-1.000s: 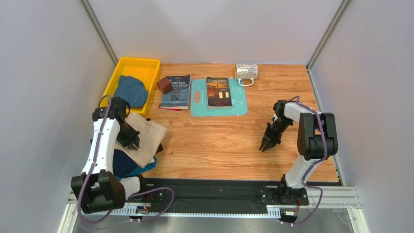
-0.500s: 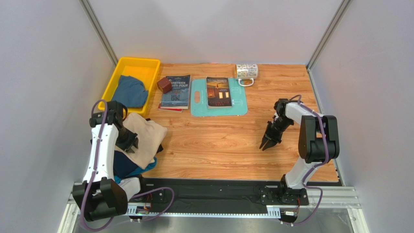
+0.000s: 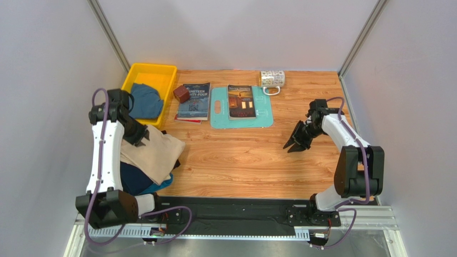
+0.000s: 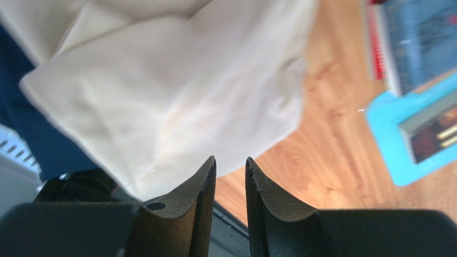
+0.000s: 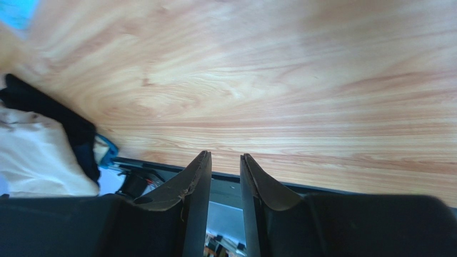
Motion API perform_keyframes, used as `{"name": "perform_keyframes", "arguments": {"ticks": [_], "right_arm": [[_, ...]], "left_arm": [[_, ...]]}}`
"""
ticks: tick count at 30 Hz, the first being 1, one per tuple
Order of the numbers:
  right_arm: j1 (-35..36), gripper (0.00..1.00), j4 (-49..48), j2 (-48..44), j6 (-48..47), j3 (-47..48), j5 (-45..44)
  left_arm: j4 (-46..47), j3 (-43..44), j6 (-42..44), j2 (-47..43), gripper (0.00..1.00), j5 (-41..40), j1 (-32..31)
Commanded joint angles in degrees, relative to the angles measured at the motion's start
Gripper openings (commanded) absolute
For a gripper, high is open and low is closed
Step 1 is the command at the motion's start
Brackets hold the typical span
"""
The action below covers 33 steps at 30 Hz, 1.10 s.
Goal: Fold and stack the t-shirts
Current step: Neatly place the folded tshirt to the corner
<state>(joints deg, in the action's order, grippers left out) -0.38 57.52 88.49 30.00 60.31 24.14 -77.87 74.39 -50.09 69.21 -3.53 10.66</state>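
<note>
A soft, folded beige cloth t-shirt (image 3: 154, 155) tops a dark navy shirt (image 3: 134, 179) and a teal shirt (image 3: 167, 181) at the wooden table (image 3: 241, 160)'s near left edge (a dusty blue shirt (image 3: 144, 100) fills the yellow plastic tray (image 3: 161, 72)). The left gripper (image 4: 230, 160), slightly parted and empty, has lifted off the beige shirt toward the tray. The right gripper (image 5: 225, 155), also parted and empty, has swung farther back.

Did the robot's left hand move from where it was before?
Yes. The left gripper moved farther back over the beige t-shirt, ending closer to the yellow tray.
</note>
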Motion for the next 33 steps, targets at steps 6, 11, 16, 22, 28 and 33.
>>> {"name": "perform_keyframes", "arguments": {"ticks": [6, 11, 16, 22, 28, 33], "right_arm": [[3.9, 0.33, -8.6, -1.3, 8.3, 11.5, 2.7], [7.5, 0.33, -9.6, 1.7, 8.7, 16.0, 1.6], [9.6, 0.33, -8.1, 5.8, 8.5, 21.9, 0.5], [12.9, 0.33, -2.9, 11.8, 6.1, 30.5, -0.9], [15.0, 0.33, 1.4, 15.0, 4.1, 36.9, -2.1], [15.1, 0.32, 2.7, 15.4, 3.7, 37.2, -2.6]], "left_arm": [[8.9, 20.1, 8.5, 17.5, 0.36, 6.5, -9.3], [13.3, 26.1, 13.3, 27.9, 0.36, 13.7, -19.9], [18.4, 29.5, 16.1, 34.6, 0.38, 23.5, -25.4], [21.9, 27.9, 16.4, 35.1, 0.40, 28.7, -25.5], [23.0, 27.2, 16.5, 35.5, 0.40, 30.8, -26.2], [24.3, 27.0, 17.3, 34.9, 0.39, 30.0, -27.4]]}}
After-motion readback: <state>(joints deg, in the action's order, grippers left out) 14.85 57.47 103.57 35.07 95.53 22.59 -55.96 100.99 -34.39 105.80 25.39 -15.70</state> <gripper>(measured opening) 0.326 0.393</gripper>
